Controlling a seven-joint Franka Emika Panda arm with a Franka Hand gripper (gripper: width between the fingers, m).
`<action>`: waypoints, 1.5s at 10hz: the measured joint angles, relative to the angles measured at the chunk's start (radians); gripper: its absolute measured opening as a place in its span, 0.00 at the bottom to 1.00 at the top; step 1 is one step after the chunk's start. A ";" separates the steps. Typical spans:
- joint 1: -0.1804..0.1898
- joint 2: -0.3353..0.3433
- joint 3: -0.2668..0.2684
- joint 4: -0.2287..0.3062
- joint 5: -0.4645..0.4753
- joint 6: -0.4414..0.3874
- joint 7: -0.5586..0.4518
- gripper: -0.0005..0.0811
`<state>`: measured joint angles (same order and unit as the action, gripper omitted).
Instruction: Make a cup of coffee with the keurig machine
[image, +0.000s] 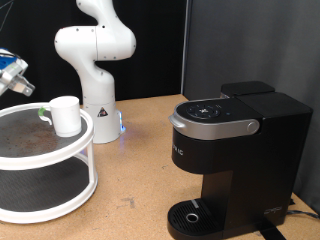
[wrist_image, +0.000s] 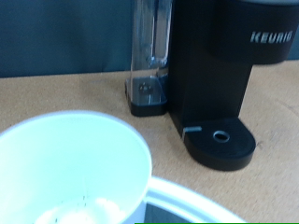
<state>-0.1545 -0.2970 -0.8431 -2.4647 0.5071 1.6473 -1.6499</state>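
Upright, cup (image: 65, 115) on shelf (image: 30, 140).

white two-tier round rack (image: 60, 160) — exterior view's left | wooden tabletop (image: 135, 170) | black backdrop (image: 150, 40)

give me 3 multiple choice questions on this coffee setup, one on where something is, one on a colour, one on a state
1. Where does the cup stand?
A. on the top tier of the round stand
B. on the drip tray
C. on the table

2. What colour is the coffee machine?
A. white
B. black
C. red

3. How is the machine's lid?
A. open
B. removed
C. closed

Answers:
1 A, the cup sits on the stand's upper shelf.
2 B, its body is black with a grey handle.
3 C, the lid lies flat on top.

The gripper is beside the cup.
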 joint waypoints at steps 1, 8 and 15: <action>0.002 0.024 0.001 -0.014 0.000 0.024 -0.012 0.01; -0.006 0.074 -0.053 0.060 0.032 -0.268 -0.099 0.01; -0.020 -0.030 0.017 0.122 -0.106 -0.263 0.073 0.21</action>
<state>-0.1744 -0.3273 -0.8260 -2.3425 0.4012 1.3847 -1.5771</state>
